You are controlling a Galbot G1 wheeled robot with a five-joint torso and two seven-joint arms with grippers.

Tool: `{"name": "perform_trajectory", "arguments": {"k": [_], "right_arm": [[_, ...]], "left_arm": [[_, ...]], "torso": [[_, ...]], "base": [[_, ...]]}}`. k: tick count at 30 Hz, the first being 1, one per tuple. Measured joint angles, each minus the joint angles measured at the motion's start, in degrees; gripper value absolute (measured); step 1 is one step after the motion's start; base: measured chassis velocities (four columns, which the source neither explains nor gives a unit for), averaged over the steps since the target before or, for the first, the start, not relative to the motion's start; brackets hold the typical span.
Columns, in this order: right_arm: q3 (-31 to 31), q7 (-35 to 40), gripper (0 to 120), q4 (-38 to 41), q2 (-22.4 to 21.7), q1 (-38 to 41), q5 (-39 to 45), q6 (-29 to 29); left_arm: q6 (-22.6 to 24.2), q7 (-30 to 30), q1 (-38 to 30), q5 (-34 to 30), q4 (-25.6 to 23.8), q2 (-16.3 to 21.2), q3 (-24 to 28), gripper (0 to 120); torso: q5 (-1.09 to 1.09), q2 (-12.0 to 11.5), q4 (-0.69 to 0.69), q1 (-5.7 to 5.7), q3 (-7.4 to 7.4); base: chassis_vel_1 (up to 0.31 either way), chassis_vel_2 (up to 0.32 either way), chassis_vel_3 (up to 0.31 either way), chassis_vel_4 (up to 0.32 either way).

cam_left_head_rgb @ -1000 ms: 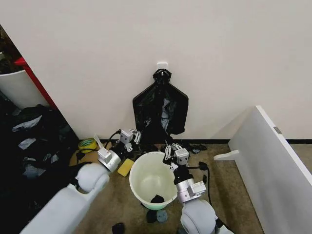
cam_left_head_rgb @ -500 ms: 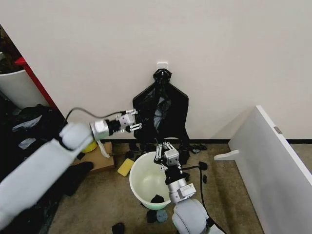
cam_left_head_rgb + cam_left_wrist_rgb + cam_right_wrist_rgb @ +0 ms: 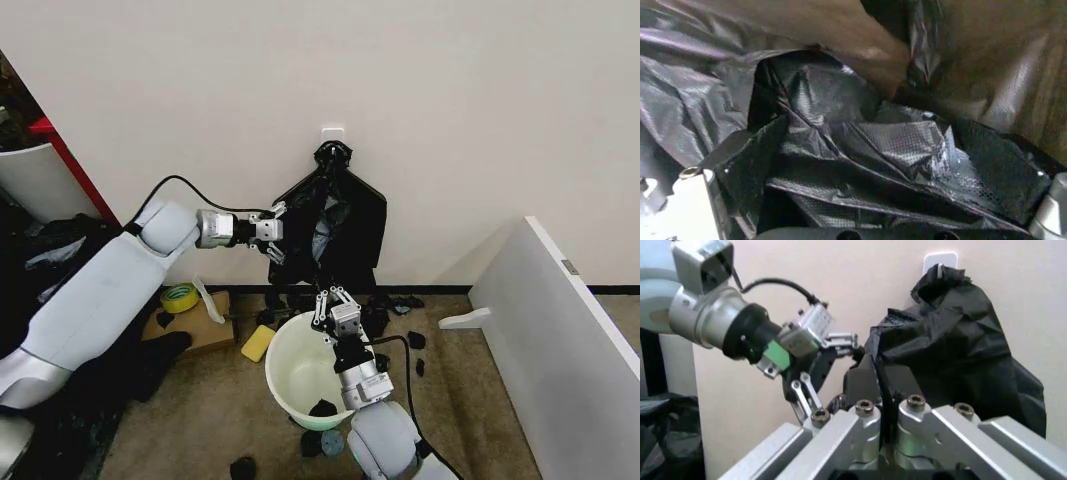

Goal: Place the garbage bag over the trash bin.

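A bundle of black bags (image 3: pixel 345 215) hangs from a wall hook (image 3: pixel 332 131). Its loose, crinkled outer sheet, the garbage bag (image 3: pixel 298 205) (image 3: pixel 860 150), bulges toward my left gripper (image 3: pixel 283 238) (image 3: pixel 837 360). That gripper is open at the bundle's left edge, with the black plastic between its spread fingers. The white trash bin (image 3: pixel 270 365) stands on the floor below, open side up, with a black scrap (image 3: pixel 322 407) in its bottom. My right gripper (image 3: pixel 332 300) is held over the bin's far rim, shut on the thin black plastic, facing the hanging bags.
A yellow block (image 3: pixel 257 343), a tape roll (image 3: pixel 180 297) and cardboard (image 3: pixel 195 330) lie left of the bin. Heaps of black plastic (image 3: pixel 60 290) fill the left side. A white panel (image 3: pixel 570 340) stands at the right. Black scraps (image 3: pixel 243 467) dot the carpet.
My left gripper turned and opened at the hanging bags, whose left edge now bulges out. The right gripper shifted slightly left over the bin rim.
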Motion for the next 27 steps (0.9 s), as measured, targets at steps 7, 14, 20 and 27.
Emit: {"name": "perform_trajectory", "arguments": {"k": [7, 14, 20, 27], "right_arm": [[-0.02, 0.05, 0, 0.19, 0.01, -0.19, -0.31, -0.04], [0.19, 0.07, 0, 0.42, -0.30, -0.34, -0.32, -0.07], [0.48, 0.09, 0, 0.71, -0.37, -0.50, -0.30, -0.09], [1.33, 0.14, 0, 1.26, -0.55, -1.09, -0.26, -0.11]], "left_arm": [[0.29, -1.12, 0.28, 5.18, 1.15, -1.17, -0.76, 85], [1.63, -1.29, 1.21, 4.87, 1.26, -1.28, -1.55, 62], [3.15, -1.16, 2.60, 3.46, 0.95, -1.24, -2.64, 43], [7.46, -3.74, 7.47, -5.90, -0.62, -0.34, -5.75, 7]], "torso": [[0.01, 0.00, 0.00, 0.00, 0.00], [0.01, 0.00, 0.00, 0.00, 0.00], [-0.01, 0.00, 0.00, -0.01, 0.00], [0.01, 0.01, -0.01, -0.01, 0.00]], "base": [[0.000, 0.000, 0.000, 0.000], [0.000, 0.000, 0.000, 0.000], [0.000, 0.000, 0.000, 0.000], [0.000, 0.000, 0.000, 0.000]]}}
